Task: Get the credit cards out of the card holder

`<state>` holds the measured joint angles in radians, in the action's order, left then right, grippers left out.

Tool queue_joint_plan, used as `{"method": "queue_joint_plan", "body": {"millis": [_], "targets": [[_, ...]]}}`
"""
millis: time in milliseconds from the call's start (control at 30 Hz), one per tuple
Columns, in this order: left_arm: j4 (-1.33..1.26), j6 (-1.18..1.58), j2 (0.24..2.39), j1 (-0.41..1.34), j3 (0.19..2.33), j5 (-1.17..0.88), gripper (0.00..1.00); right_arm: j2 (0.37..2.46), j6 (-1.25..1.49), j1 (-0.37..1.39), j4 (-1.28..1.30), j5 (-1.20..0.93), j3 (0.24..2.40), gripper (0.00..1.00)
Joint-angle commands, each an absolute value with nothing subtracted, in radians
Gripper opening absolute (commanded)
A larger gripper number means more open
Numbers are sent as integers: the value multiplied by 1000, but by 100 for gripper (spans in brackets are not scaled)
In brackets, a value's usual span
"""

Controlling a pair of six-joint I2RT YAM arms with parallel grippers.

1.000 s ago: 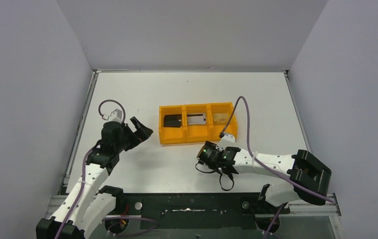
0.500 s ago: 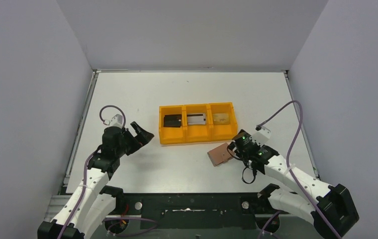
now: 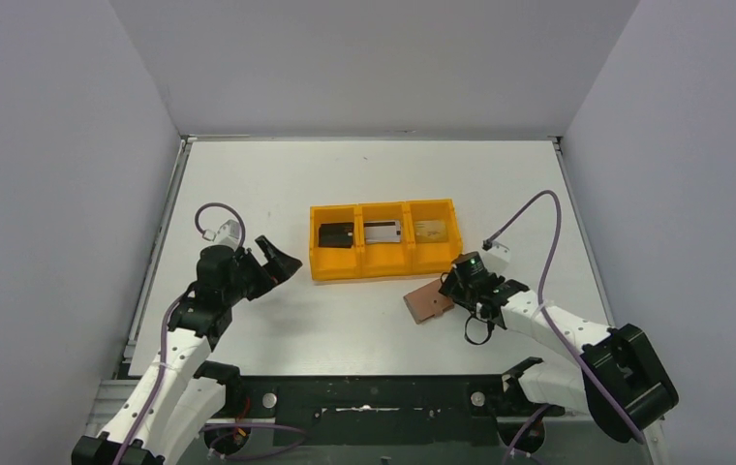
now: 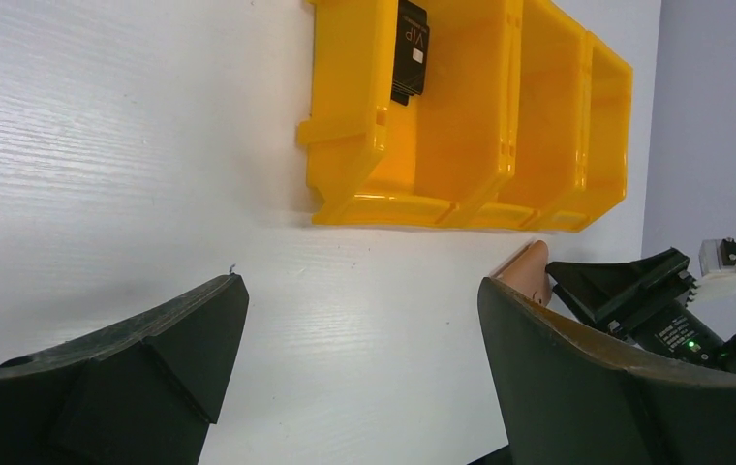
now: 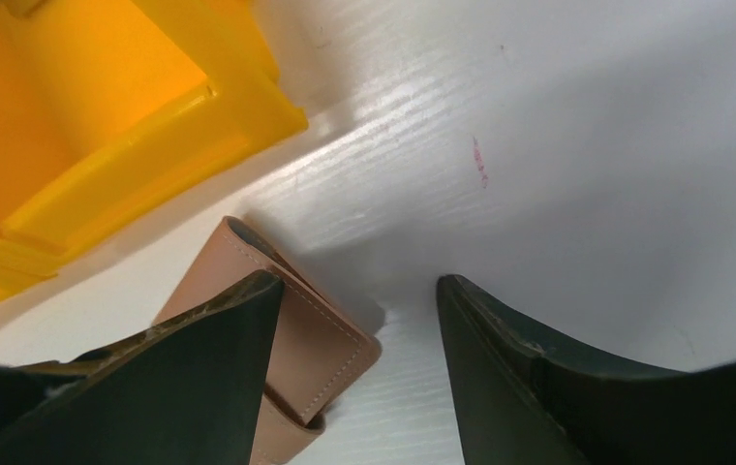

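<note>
Right gripper (image 5: pixel 359 291) low; parted — at card holder (image 5: pixel 316 339)

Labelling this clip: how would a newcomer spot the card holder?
On the white table, find the orange three-compartment tray. By its near right corner lies the card holder, at the right fingers. It alone is tan leather.

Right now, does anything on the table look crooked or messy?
Only the card holder: it lies crooked on the table, just in front of the orange tray's right end, by the right gripper. The credit cards sit neatly, one per compartment.
</note>
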<state>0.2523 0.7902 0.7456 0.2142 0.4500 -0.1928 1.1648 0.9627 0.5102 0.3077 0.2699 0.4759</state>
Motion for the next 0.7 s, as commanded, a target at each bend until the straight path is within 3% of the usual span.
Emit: {"method": "queue_joint_plan", "body": {"millis": [0, 400, 667], "targets": [[232, 758, 730, 209, 512, -218, 91, 1169, 908, 519, 178, 192, 424, 60], [165, 707, 749, 221, 500, -332, 86, 1236, 760, 779, 110, 180, 440, 54], [147, 716, 794, 381, 494, -253, 83, 1280, 734, 942, 109, 209, 595, 60]]}}
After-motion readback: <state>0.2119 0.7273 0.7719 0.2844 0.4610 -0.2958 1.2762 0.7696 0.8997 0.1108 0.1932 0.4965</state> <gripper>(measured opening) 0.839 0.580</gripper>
